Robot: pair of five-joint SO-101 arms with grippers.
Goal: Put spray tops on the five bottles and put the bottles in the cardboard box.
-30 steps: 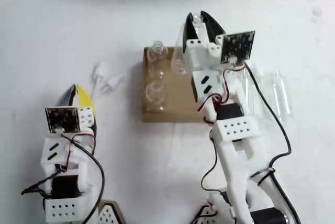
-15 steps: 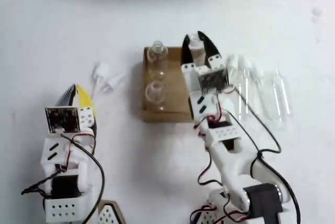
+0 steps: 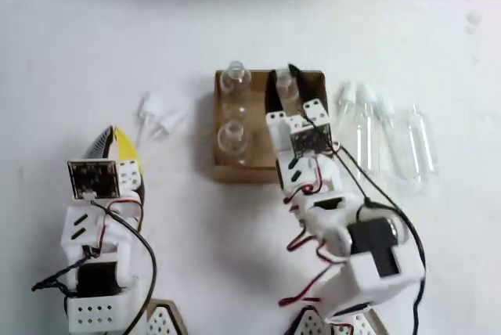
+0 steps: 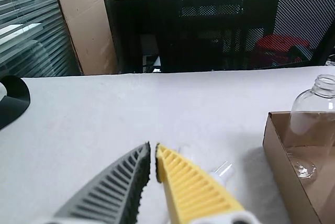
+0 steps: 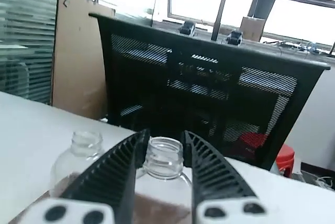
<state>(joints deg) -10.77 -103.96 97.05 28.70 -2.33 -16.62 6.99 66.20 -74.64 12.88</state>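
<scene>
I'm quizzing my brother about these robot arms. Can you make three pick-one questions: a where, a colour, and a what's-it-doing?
1. Where are the loose spray tops? A on the table beside the cardboard box; B inside the box; C on the floor.
2. What colours are the fingers of the left gripper? A both black; B grey and yellow; C red and blue.
3. What state is the right gripper in? A open; B shut on a spray top; C shut on a bottle.
Answers: 1 A, they lie by the box on the left arm's side. 2 B, its wrist view shows both. 3 C, black fingers clasp its neck.
</scene>
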